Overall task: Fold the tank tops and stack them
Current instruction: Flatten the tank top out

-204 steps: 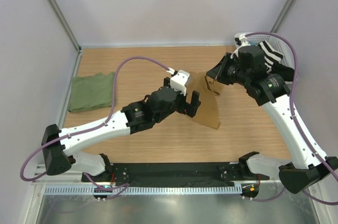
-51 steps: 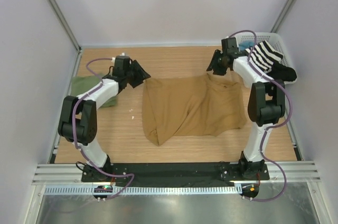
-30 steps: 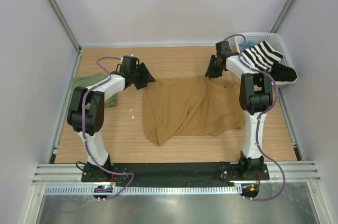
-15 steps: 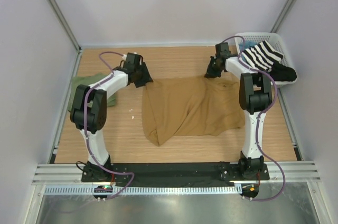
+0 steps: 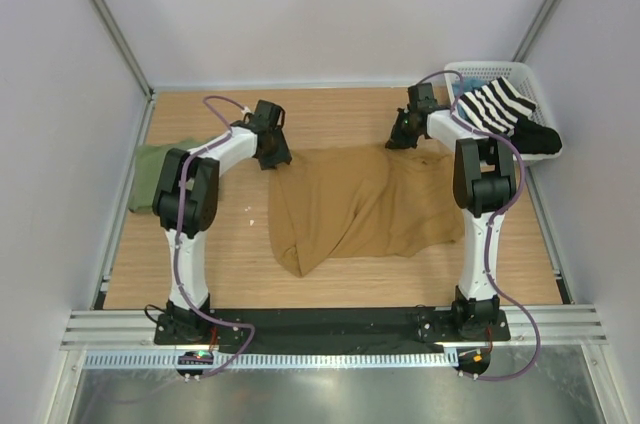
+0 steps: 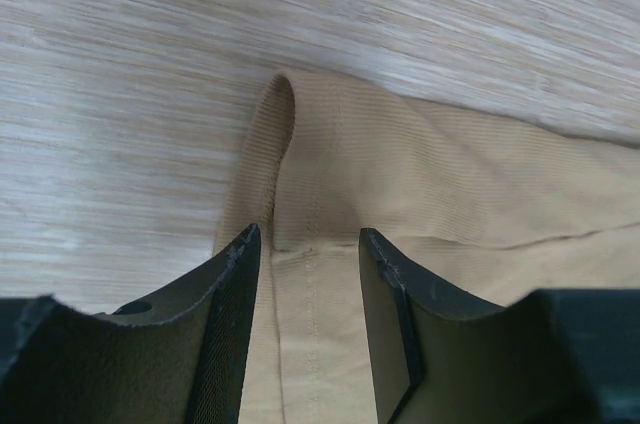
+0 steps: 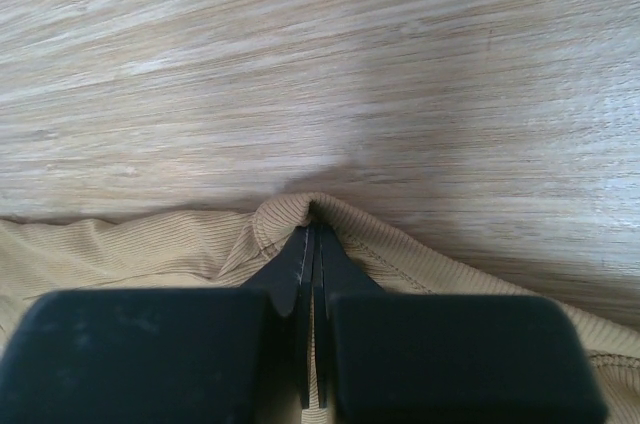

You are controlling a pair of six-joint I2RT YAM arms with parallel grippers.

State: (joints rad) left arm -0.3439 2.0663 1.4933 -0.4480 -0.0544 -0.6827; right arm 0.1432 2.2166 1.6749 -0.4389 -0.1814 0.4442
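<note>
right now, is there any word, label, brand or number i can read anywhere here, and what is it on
None: no readable text in any view.
The tan-brown ribbed cloth tank top shows no tag or print, and neither does the white plastic mesh basket.

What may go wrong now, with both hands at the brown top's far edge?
The right hand is shut on only a thin fold of the tan ribbed cloth tank top; it may slip out when lifted. The left hand stands open over the cloth's far left corner; if only the right pulls, the cloth would drag crooked.
</note>
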